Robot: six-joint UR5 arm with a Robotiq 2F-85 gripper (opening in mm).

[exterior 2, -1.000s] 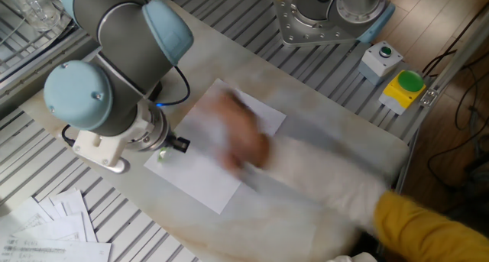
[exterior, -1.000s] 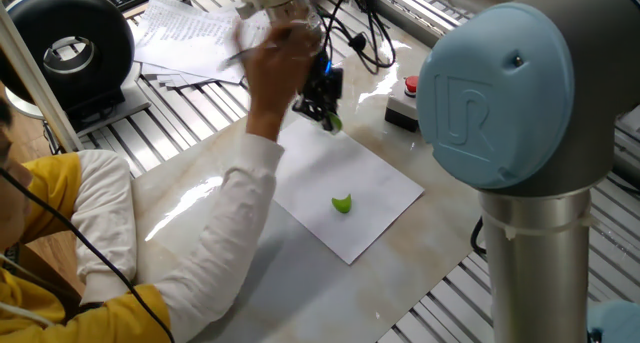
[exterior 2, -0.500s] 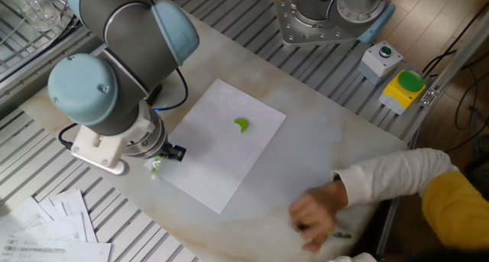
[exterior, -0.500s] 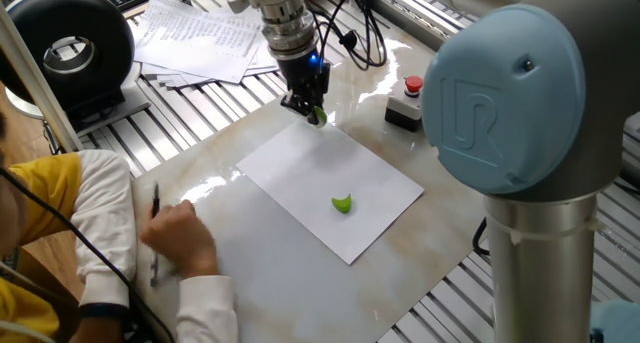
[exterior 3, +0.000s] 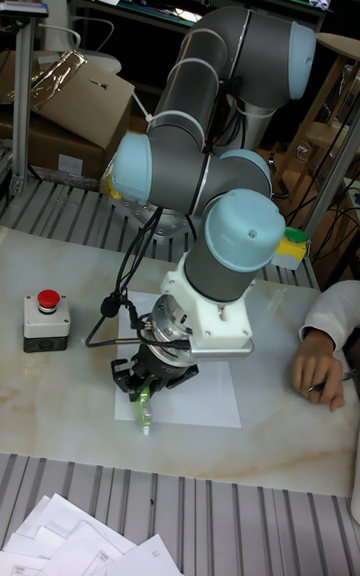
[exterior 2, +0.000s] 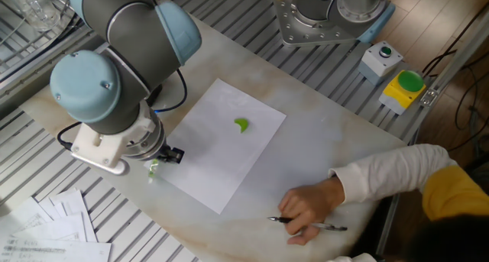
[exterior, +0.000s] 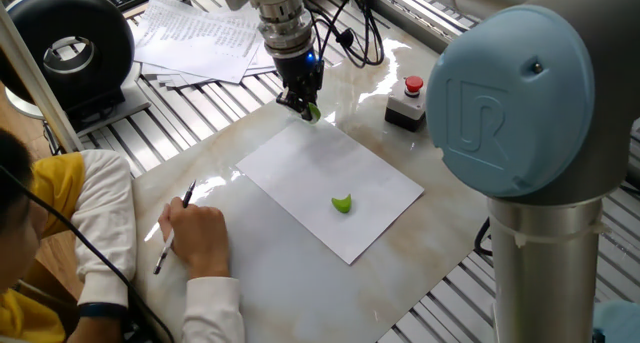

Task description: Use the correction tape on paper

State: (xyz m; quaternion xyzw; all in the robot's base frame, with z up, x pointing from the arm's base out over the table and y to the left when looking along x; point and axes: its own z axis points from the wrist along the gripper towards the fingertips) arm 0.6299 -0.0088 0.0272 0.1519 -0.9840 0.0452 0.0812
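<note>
**My gripper holds a green piece at the paper's far corner**

Going left to right in one fixed view: a person's hand (exterior: 203,233) rests on the marble table (exterior: 280,283) with a pen (exterior: 172,229) in it, just left of the paper (exterior: 320,178). The paper is 1 blank white sheet lying flat. On it, toward its right side, sits a small green object (exterior: 343,204), apart from me and touched by nothing.

My gripper (exterior: 309,109) points down at the sheet's far corner, its fingers closed narrowly on a small green item; I cannot tell whether that item is the correction tape, nor whether its tip touches the surface. In the tall fixed view the green piece (exterior 3: 144,404) hangs below my fingers at the sheet's near left edge.

Further right stands a box with 1 red button (exterior: 408,100). Behind, at upper left, lies a fanned stack of printed sheets (exterior: 200,33).

In the other fixed view, my gripper (exterior 2: 155,167) is at the paper's left edge.
</note>
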